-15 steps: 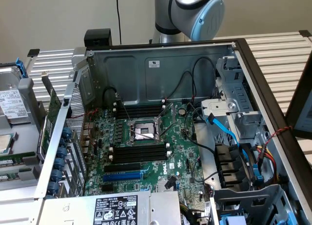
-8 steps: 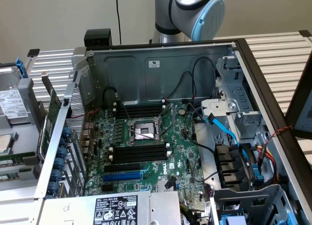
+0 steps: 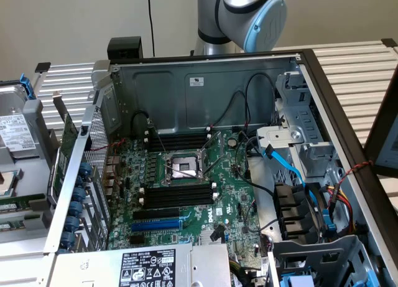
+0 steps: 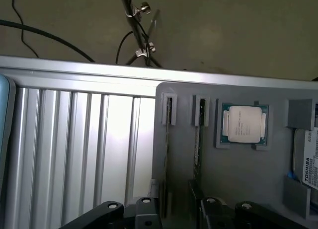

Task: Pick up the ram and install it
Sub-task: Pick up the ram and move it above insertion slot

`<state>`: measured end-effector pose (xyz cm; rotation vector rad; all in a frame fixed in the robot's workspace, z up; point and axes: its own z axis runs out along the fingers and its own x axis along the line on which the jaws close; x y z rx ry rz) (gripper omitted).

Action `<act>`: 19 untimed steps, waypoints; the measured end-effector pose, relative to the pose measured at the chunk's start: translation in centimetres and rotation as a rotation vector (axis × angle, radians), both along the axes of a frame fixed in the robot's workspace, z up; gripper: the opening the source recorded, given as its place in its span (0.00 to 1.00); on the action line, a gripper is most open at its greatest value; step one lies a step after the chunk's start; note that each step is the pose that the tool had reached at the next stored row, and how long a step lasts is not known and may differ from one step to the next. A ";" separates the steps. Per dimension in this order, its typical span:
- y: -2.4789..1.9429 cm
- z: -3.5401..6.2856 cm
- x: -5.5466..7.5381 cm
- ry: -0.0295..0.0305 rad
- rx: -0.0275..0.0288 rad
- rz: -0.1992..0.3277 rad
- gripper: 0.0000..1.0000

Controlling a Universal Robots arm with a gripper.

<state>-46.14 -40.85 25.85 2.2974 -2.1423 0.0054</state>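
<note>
The gripper (image 4: 174,216) is hovering, jaws wide and empty, above the ram (image 4: 168,139), which is standing on edge in a slot near the edge of the grey tray (image 4: 248,184). Centring on it, clear of the neighbouring stick (image 4: 198,144), seems important.

Exterior high over open case (image 3: 186,106), wrist past gripper (image 4: 176,216) onto tray (image 4: 238,179)

Ram (image 4: 198,149) (thin, green) stands edgewise in tray (image 4: 248,179).
</note>
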 end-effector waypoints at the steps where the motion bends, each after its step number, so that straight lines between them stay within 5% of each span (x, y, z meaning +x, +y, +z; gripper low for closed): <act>1: 0.00 -0.18 0.0 0.0000 -0.0001 0.000 0.36; 14: -0.23 -2.53 0.1 -0.0007 -0.0009 0.000 0.36; 19: -0.76 -3.46 0.2 -0.0041 -0.0008 0.000 0.36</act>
